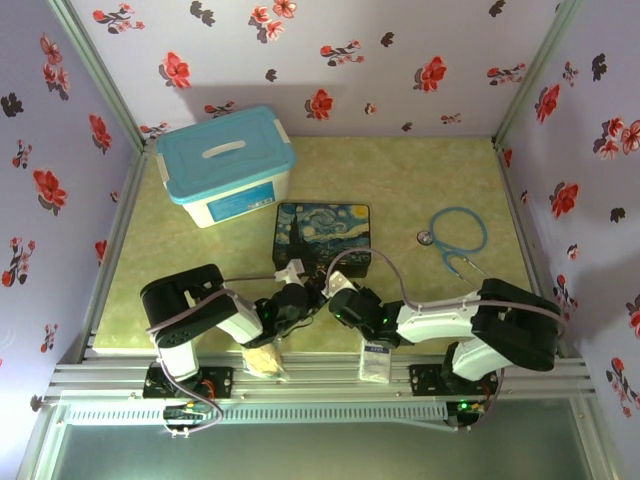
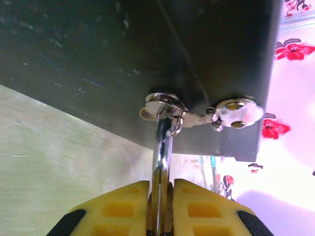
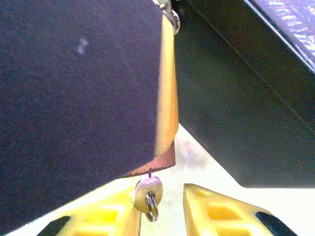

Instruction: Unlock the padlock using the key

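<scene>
**Far left, back of the table [image 1: 430, 170]:** a white storage box [image 1: 225, 165] with a light-blue lid, well apart from both grippers.

**Left of centre, near edge:** the left gripper [image 2: 161, 186] reaches toward the front wall of the dark painted tin [image 1: 322, 225]. Its yellow fingers [image 2: 118, 209] are pressed together on the padlock [image 2: 161, 157]. They pinch the silver shackle, which runs up from between them and passes through a bright staple [image 2: 160, 98] on the tin's front. Beside the staple, a small round hasp plate [image 2: 236, 112] is riveted to the tin wall. The padlock hangs at the tin's near face, low over the table, clamped by the left gripper.

**Centre:** the key [image 3: 147, 191] has a small grey head carrying a split ring. It stands in the underside of the padlock, whose brass-brown base shows just above it in the right wrist view. The blade is hidden inside.

**Right of centre:** the right gripper [image 3: 161, 189] faces the left one. Its jaws are spread. The key head sits in the gap, close against one finger and clear of the other, so the key is not pinched.

**Near edge, below the grippers:** two small packets [image 1: 265, 360], one yellowish and one white.

**Far right:** a blue stethoscope [image 1: 458, 232] lies on the table, apart from the tin.
</scene>
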Controlling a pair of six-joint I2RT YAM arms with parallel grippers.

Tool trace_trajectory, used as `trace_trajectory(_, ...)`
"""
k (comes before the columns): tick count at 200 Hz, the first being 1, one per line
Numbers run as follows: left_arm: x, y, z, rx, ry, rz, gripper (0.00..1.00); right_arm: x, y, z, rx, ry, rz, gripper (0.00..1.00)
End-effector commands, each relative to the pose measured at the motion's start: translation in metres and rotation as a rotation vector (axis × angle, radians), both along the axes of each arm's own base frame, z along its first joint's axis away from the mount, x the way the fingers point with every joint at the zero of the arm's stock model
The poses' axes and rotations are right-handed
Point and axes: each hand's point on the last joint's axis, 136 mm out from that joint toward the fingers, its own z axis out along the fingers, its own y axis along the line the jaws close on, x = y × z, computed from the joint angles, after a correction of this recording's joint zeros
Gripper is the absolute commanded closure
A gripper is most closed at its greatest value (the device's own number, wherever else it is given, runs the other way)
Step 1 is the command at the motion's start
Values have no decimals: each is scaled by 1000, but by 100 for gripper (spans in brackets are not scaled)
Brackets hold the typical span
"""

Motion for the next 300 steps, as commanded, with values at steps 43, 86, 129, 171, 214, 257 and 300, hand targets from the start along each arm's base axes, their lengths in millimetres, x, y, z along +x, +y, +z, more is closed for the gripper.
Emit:
trace_trajectory(43, -7, -10, 18, -80, -11, -35, 100, 8, 16, 12, 72, -62, -8, 84)
trace_trajectory(86, -8, -13, 20, -89, -13, -43, 100, 13, 20, 18, 147, -69, -25, 92)
trace_trajectory(129, -10, -11, 23, -80, -28, -55, 100, 9, 21, 21, 366, 86, 2, 94)
trace_trajectory(171, -15, -14, 28, -34, -43, -105, 100, 13, 12, 31, 565, 231, 6, 94)
trace_trajectory(214, -17, -14, 26, -19, -45, -119, 100, 14, 14, 29, 670, 346, 18, 94)
trace_trajectory(257, -16, -5, 13, 29, -33, -108, 92, 10, 20, 24, 734, 443, 24, 93)
trace_trajectory(300, -14, 7, -4, 88, -19, -97, 82, 7, 21, 17, 695, 479, 17, 93)
